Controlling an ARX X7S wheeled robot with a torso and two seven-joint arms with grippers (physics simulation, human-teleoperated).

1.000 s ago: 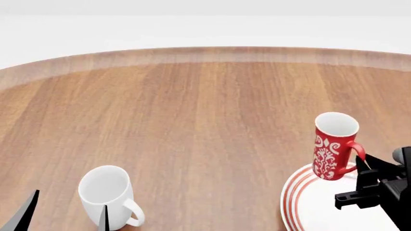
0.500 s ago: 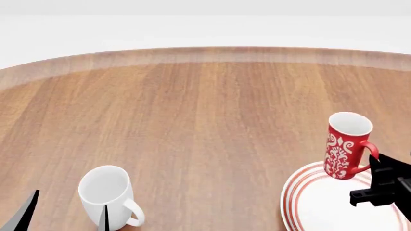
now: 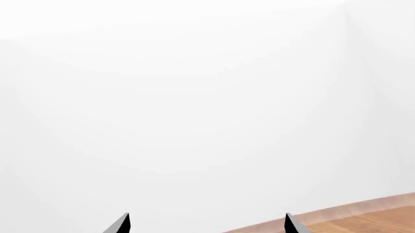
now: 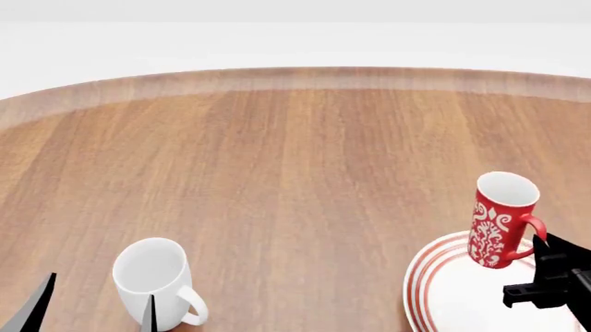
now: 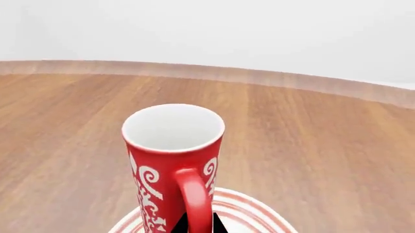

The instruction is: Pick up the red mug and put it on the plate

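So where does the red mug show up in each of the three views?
Head view: the red mug stands upright at the right, over the far rim of the plate, its handle at the right gripper.
Right wrist view: red mug centre frame, handle toward the camera.
Left wrist view: not in it.
Shared landmark: the plate's red rings.

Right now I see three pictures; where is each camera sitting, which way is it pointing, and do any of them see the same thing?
Head view: on the robot's head, looking forward and down over the table; shows the white mug, the red mug, the plate, the right gripper.
Left wrist view: on the left arm, facing a blank white wall; only the left gripper fingertips and a table edge show.
Right wrist view: on the right arm, facing the red mug's handle close up.
Shared: head and right wrist views both show the red mug over the plate.
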